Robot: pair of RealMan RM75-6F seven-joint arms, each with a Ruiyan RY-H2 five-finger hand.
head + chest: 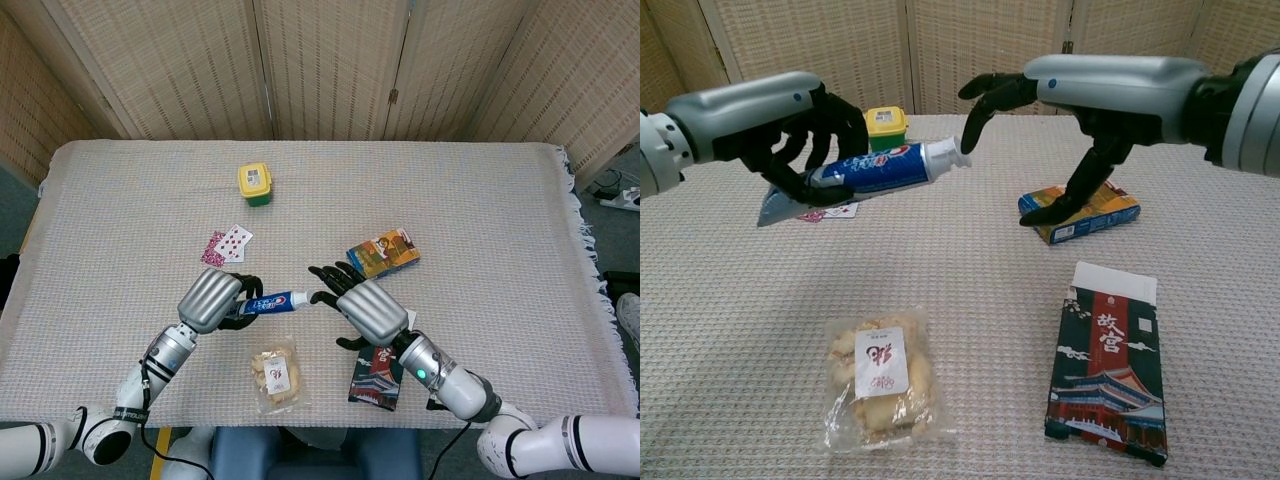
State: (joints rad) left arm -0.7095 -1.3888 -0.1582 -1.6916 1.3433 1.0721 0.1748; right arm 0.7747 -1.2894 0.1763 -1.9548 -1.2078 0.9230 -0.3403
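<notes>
While the left hand (212, 299) grips a toothpaste tube (272, 301) above the table (500, 200), the right hand (368, 310) hangs loose by its cap, fingers spread, holding nothing. From the chest, the left hand (790, 125) holds the tube (875, 168) tilted up, and the right hand's (1080, 100) fingertips (972, 125) sit just beside the cap.

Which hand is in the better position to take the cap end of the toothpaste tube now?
Likely the right hand: open, fingertips beside the cap of the toothpaste tube, which the left hand grips mid-body.
</notes>
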